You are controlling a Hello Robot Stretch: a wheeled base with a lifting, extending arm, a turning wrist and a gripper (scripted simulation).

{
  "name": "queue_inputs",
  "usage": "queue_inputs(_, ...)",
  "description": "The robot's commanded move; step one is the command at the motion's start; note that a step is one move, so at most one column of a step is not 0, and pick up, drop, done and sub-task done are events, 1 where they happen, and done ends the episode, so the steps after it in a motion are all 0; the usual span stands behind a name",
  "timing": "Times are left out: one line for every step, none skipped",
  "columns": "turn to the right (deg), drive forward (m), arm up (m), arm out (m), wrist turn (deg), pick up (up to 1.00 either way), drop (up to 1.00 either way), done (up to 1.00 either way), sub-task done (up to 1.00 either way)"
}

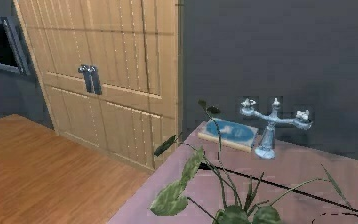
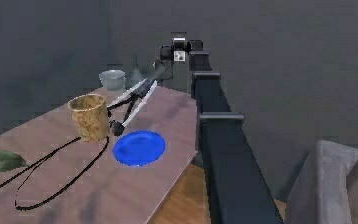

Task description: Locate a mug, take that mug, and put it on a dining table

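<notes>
A tan speckled cup (image 2: 88, 116), wide at the mouth with no handle showing, stands on a pinkish-brown table (image 2: 173, 112) in the arm side view. The dark arm bar rises from the bottom edge to two white marked squares (image 2: 178, 48) at the table's far end. From there the gripper (image 2: 121, 120) reaches down and left over the tabletop, and its thin fingers (image 2: 133, 103) end just right of the cup. I cannot tell whether it touches the cup or holds anything.
A round blue plate (image 2: 139, 148) lies right of the cup, and a pale glassy bowl (image 2: 112, 77) sits farther back. The forward view shows the table (image 1: 312, 165) with a leafy plant (image 1: 202, 185), a silver candelabra (image 1: 270, 125), a flat book or box with a blue top (image 1: 230, 131), wooden double doors (image 1: 102, 70) and wood floor (image 1: 47, 175).
</notes>
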Motion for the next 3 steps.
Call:
queue_inputs(0.0, 0.0, 0.0, 0.0, 39.0, 0.0, 0.0, 0.0, 0.0)
queue_inputs(0.0, 0.0, -0.32, 0.0, 0.0, 0.0, 0.0, 0.0, 0.0)
queue_inputs(0.0, 0.0, 0.0, 0.0, 0.0, 0.0, 1.0, 0.0, 0.0)
